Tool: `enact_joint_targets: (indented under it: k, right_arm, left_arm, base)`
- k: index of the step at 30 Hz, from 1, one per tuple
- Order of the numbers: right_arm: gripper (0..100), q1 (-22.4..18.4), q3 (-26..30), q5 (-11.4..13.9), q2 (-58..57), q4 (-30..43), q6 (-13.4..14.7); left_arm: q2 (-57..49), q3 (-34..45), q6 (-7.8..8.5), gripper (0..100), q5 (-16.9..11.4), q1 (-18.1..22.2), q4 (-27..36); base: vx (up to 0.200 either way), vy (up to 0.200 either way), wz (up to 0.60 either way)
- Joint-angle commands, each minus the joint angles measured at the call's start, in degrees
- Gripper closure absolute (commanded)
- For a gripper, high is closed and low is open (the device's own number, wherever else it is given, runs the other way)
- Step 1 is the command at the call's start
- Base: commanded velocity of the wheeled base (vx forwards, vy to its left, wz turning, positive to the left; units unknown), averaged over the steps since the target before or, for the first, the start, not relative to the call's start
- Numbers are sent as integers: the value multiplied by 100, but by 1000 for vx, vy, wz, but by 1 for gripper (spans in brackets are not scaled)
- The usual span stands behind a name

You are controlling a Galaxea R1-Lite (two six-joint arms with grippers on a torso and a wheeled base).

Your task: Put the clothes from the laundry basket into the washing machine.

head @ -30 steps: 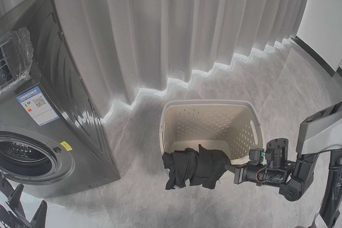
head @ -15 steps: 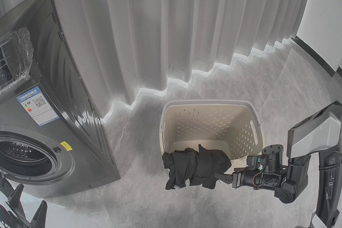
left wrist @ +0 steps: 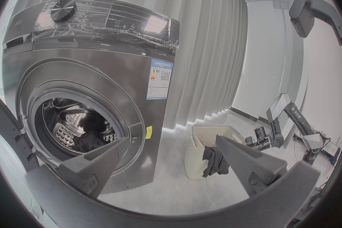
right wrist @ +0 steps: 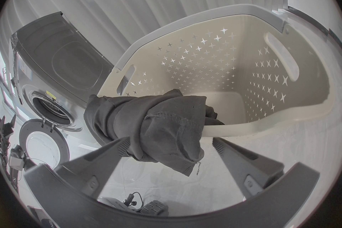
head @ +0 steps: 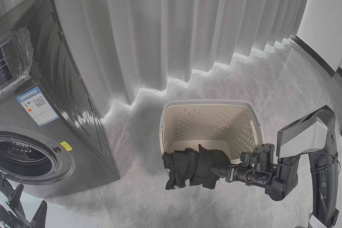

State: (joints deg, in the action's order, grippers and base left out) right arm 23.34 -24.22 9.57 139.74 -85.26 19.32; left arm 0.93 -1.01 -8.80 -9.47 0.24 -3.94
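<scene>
**Dark garment** [head: 194, 166]: a bunched black cloth draped over the near rim of the laundry basket [head: 206, 102]. Part hangs down the outer wall and part lies inside.

**Laundry basket**: pale plastic with star-shaped perforations and slot handles in the end walls. It stands upright on the grey floor [head: 142, 189].

**Right gripper** [right wrist: 170, 141]: level with the basket's near rim, at the garment's right end. The fingers are spread wide, one on each side of the hanging fold, and are not clamped on it (whether they touch the cloth cannot be told).

**Left gripper** [left wrist: 170, 140]: low before the washing machine [head: 71, 97], fingers apart and holding nothing.

**Washing machine**: dark grey front-loader, to the left of the basket and well apart from it. The round door [right wrist: 39, 139] is swung open. The drum [left wrist: 76, 129] is exposed, with another dark cloth [left wrist: 87, 139] lying inside. Plastic film covers the control panel.

**Surroundings**: a white pleated curtain [head: 178, 25] hangs behind both, with its hem near the basket's far side. A bare strip of floor runs between the machine and the basket. A white wall [head: 324, 8] stands off to the right.
</scene>
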Motion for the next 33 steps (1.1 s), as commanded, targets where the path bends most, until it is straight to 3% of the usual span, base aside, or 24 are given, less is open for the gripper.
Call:
enact_joint_targets:
  k: [1, 13, 20, 25, 33]
  right_arm:
    - [100, 3, -135, -8, 106, 1, 45]
    - [100, 12, -162, -8, 106, -8, 107]
    - [100, 74, 172, 10, -26, -368, 89]
    - [100, 100, 647, 124, -931, -360, 124]
    - [100, 109, 1201, 651, -2311, -360, 98]
  left_arm:
    - [-75, 101, -8, 0, -2, 2, -2]
    - [-75, 101, -16, 0, -2, 2, -2]
    - [-75, 101, -16, 0, -2, 2, -2]
    - [-75, 101, -16, 0, -2, 2, -2]
    - [-75, 101, -16, 0, -2, 2, -2]
  base:
    - [0, 0, 0]
    - [0, 0, 0]
    - [0, 0, 0]
    - [0, 0, 0]
    - [0, 0, 0]
